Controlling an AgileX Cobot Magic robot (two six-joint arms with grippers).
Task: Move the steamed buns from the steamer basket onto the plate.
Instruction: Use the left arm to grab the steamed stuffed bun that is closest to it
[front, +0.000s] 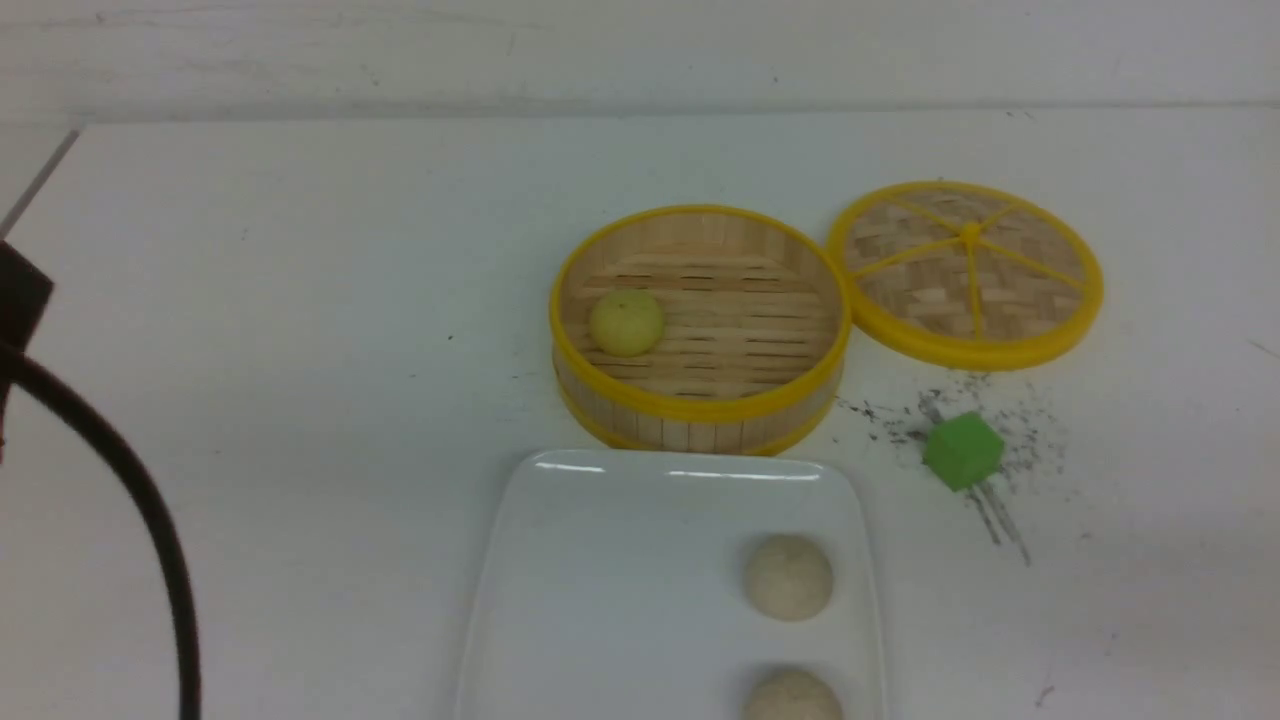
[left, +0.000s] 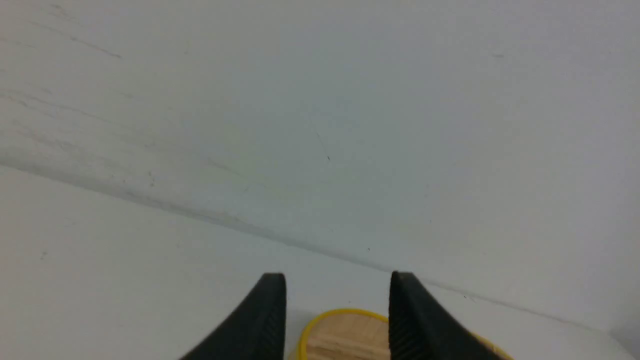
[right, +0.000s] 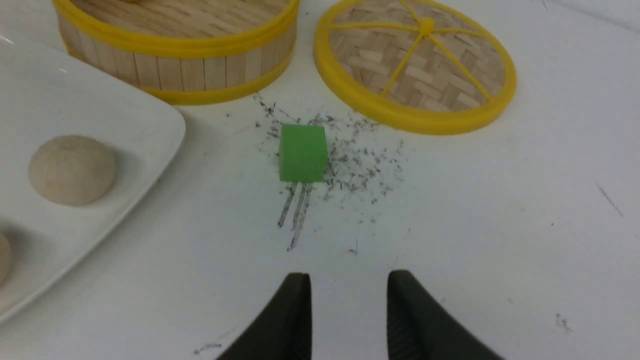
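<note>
The steamer basket (front: 700, 330) stands mid-table with one pale yellow-green steamed bun (front: 627, 322) on its slatted floor at the left. Just in front of it lies the white plate (front: 600, 580), with two off-white buns on its right side, one (front: 788, 576) behind the other (front: 793, 698). In the right wrist view my right gripper (right: 349, 287) is open and empty above bare table, with the plate (right: 100, 120) and a bun (right: 71, 169) off to one side. My left gripper (left: 337, 287) is open and empty, pointing toward the far wall with the basket rim (left: 340, 316) in view beyond its fingers.
A flat woven lid (front: 966, 272) with yellow spokes lies right of the basket. A green cube (front: 962, 451) sits among dark scuff marks in front of the lid. A black cable (front: 150, 520) of the left arm hangs at the left edge.
</note>
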